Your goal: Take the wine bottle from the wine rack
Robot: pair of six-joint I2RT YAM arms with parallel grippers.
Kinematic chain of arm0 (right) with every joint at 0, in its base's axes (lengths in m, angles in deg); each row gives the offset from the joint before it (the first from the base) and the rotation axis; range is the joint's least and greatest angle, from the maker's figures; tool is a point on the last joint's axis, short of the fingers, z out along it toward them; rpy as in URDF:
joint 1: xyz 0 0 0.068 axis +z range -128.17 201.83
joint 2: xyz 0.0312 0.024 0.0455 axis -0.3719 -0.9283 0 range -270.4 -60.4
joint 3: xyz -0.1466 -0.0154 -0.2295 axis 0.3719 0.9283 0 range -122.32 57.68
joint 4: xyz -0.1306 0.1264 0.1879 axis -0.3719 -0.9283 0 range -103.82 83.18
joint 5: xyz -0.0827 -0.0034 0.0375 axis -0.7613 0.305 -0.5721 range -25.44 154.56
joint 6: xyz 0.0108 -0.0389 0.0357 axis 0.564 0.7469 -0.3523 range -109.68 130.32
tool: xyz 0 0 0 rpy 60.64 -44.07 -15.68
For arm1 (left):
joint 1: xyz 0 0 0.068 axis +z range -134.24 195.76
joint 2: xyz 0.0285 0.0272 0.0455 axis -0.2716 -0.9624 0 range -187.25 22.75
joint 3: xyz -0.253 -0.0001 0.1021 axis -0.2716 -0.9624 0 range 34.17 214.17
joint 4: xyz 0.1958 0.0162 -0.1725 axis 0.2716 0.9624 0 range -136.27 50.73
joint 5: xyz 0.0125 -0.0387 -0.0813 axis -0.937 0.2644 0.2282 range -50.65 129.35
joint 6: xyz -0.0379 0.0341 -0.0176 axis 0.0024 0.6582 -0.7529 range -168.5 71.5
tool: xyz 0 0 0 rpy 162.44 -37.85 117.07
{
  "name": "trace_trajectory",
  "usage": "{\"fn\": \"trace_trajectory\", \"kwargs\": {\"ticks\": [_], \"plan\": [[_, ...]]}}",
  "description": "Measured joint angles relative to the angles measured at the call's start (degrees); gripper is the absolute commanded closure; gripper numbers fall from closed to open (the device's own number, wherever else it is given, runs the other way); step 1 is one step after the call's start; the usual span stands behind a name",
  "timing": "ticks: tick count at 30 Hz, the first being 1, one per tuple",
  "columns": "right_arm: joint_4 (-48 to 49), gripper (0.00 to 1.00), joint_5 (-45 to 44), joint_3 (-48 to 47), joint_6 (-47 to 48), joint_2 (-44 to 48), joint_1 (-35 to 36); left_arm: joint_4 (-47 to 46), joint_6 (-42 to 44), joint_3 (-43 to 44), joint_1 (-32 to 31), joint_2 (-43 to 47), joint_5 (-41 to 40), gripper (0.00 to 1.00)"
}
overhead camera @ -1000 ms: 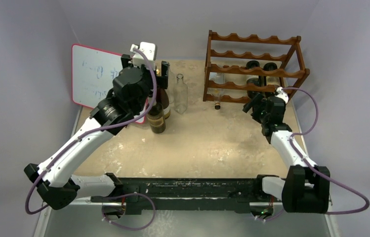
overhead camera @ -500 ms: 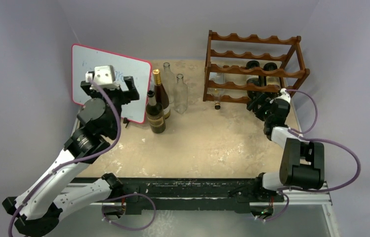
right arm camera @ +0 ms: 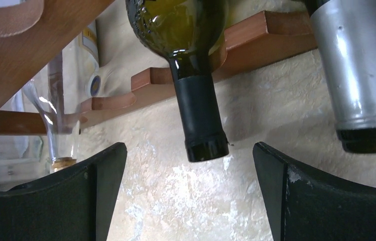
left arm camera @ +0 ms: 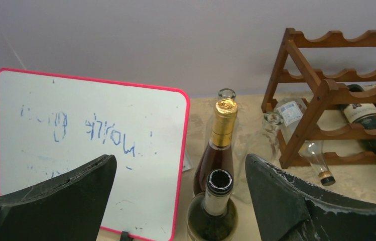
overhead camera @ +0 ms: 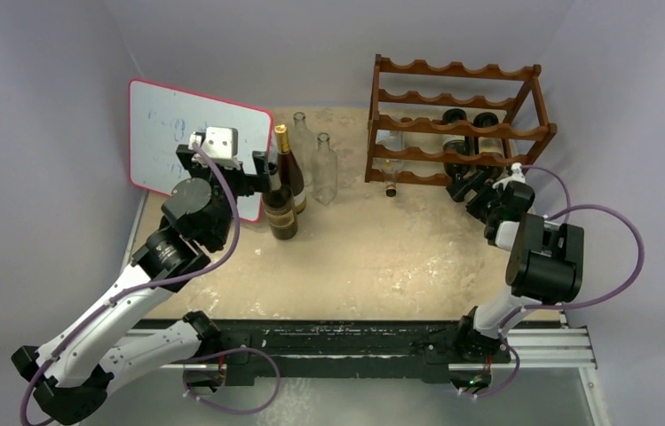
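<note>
Your right gripper sat low at the front of the wine rack, its jaws spread wide and holding nothing. The dark green wine bottle lay on a lower rail, its neck pointing toward the gap between the fingers, untouched. Your left gripper hung open and empty above standing bottles beside the whiteboard.

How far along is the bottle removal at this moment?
Still under way: four bottles stand beside the whiteboard. In hand: the open right pincer frames the neck of a green bottle, not yet gripping; left pincer open. Left: that bottle and others lie in the wine rack.
</note>
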Motion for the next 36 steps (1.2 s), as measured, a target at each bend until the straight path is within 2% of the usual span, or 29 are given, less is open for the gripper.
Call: {"fn": "trace_trajectory", "kwargs": {"ticks": [8, 16, 24, 32, 36], "plan": [[2.9, 0.09, 7.0, -3.0, -2.7, -6.5, -2.9, -0.9, 0.0, -1.0, 0.0, 1.2, 2.1, 0.00], [13.1, 0.15, 12.5, -3.1, -10.3, -12.3, -3.8, -1.2, 0.0, -1.2, 0.0, 1.2, 2.3, 0.08], [18.0, 0.22, 14.6, -3.5, -14.2, -15.2, -3.7, -1.1, 0.1, -1.6, 0.0, 1.4, 0.6, 0.12], [18.8, 0.33, 14.9, -5.1, -15.3, -17.2, -3.7, -1.4, 0.4, -2.0, 0.0, 2.9, -0.8, 0.13], [18.8, 0.42, 14.7, -5.3, -15.4, -17.5, -3.7, -1.6, 0.4, -2.0, 0.0, 2.9, -0.9, 0.14]]}}
